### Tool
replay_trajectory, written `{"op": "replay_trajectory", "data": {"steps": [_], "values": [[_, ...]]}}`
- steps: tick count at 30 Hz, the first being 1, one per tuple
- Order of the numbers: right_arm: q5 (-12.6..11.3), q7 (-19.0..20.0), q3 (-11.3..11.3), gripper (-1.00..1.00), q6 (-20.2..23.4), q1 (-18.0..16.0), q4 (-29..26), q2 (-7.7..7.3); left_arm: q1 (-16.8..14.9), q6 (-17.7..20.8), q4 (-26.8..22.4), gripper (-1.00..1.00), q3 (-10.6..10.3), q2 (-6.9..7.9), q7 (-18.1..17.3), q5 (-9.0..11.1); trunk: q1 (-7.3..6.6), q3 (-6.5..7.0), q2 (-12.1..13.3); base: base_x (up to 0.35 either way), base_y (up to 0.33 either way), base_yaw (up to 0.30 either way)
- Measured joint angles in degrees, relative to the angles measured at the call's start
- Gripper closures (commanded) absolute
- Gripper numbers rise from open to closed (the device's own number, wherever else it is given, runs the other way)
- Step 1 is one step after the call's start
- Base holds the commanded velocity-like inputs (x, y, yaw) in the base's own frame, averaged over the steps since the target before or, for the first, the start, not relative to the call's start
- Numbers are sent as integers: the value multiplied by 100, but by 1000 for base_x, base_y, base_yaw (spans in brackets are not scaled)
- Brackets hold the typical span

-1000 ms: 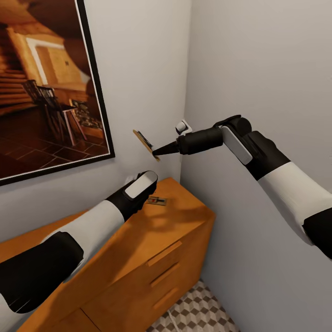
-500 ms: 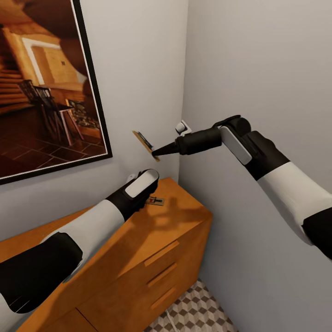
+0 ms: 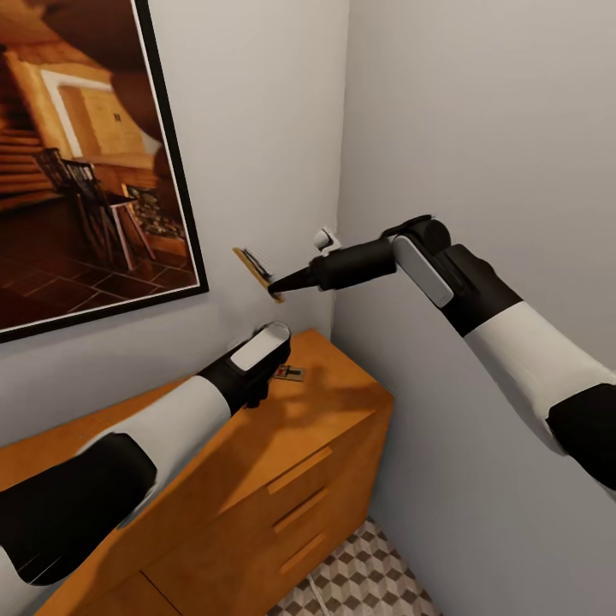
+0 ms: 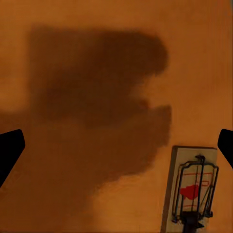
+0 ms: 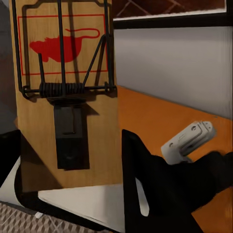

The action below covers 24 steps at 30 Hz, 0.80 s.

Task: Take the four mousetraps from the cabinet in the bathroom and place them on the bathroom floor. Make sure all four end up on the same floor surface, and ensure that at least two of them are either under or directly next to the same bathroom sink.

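Note:
My right gripper is shut on a mousetrap, a tan plate with a wire spring and a red mouse print, held in the air near the wall corner, well above the cabinet. In the right wrist view the mousetrap stands upright between the black fingers. A second mousetrap lies flat on the orange cabinet top. My left gripper hovers open just above the top, and this mousetrap lies to one side of it, near the right finger.
A large dark-framed picture hangs on the wall behind the cabinet. A grey wall closes the right side, forming a tight corner. The cabinet has slim drawer handles. A patch of cube-patterned floor shows below.
My right arm has moved left, carrying its mousetrap closer to the picture wall. The left arm has shifted slightly over the cabinet top.

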Motion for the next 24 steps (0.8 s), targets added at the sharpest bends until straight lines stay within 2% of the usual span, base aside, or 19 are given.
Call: {"op": "replay_trajectory", "data": {"steps": [4,12,18,24], "values": [[-5,-253,0,100,-2,18,0,96,25,-68,167,-100,-1,2,-59,-7,0,0,0,0,0,0],[-5,-328,-6,100,-4,65,5,127,31,-68,159,-100,-26,-5,-269,-14,0,0,0,0,0,0],[-4,-332,-7,100,-3,125,22,118,32,-42,104,-100,-288,0,-686,-3,-1,0,0,74,-85,0],[-5,-333,-8,100,-3,134,32,116,40,-43,26,-100,-411,-2,-788,8,0,0,0,47,-76,0]]}}
